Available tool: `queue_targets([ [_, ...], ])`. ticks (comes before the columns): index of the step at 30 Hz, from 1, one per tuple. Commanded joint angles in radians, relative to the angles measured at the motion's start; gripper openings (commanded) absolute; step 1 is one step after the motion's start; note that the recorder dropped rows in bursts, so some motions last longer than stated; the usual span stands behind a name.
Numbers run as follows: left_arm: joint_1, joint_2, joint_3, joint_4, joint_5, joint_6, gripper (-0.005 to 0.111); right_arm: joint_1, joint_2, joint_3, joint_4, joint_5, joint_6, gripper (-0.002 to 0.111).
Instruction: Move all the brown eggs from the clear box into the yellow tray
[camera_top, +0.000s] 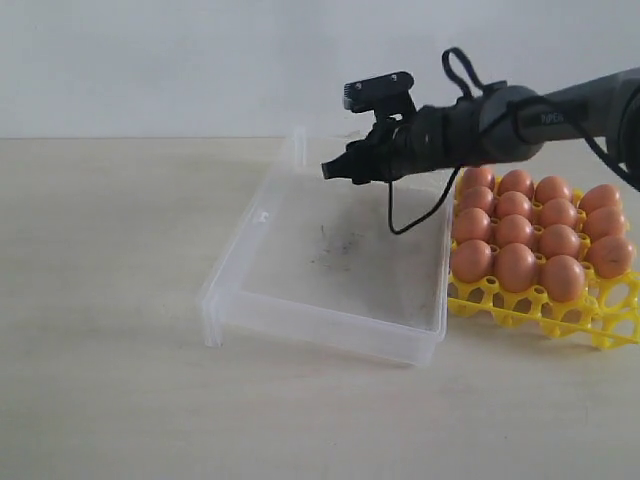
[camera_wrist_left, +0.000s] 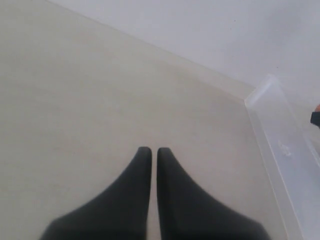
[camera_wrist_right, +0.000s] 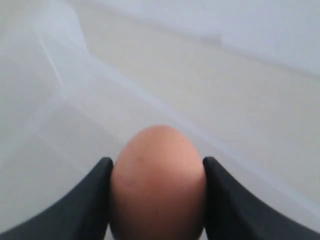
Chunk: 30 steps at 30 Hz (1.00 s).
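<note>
Pale tabletop (camera_top: 100, 350); right jaws grip egg (camera_wrist_right: 157, 185); lettering (camera_top: 552, 117) illegible.

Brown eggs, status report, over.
Right gripper shut on one brown egg over clear box. Left gripper shut, empty. Other eggs in yellow tray. Path looks clear.

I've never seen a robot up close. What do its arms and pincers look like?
The right arm is a dark grey tube with faint pale lettering. A thin black cable loops off it, and a small black box sits near its tip. The left fingers and right fingers are matte black, broad at the base and tapering like fins.
</note>
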Motion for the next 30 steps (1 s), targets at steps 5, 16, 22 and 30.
queue_targets([
  [5, -0.003, -0.010, 0.006, 0.003, -0.012, 0.007, 0.004, 0.020, -0.112, 0.552, 0.009, -1.181, 0.290, 0.000],
  [16, -0.003, -0.010, 0.006, 0.003, -0.012, 0.007, 0.004, -0.010, -0.348, 0.987, 0.156, -1.181, 0.238, 0.000],
  [22, -0.003, -0.010, 0.006, 0.003, -0.012, 0.007, 0.004, -0.010, -0.607, 1.213, 0.116, -1.181, 0.111, 0.000],
  [30, -0.003, -0.010, 0.006, 0.003, -0.012, 0.007, 0.004, -0.095, -0.732, 1.514, 0.104, -1.181, 0.174, 0.000],
])
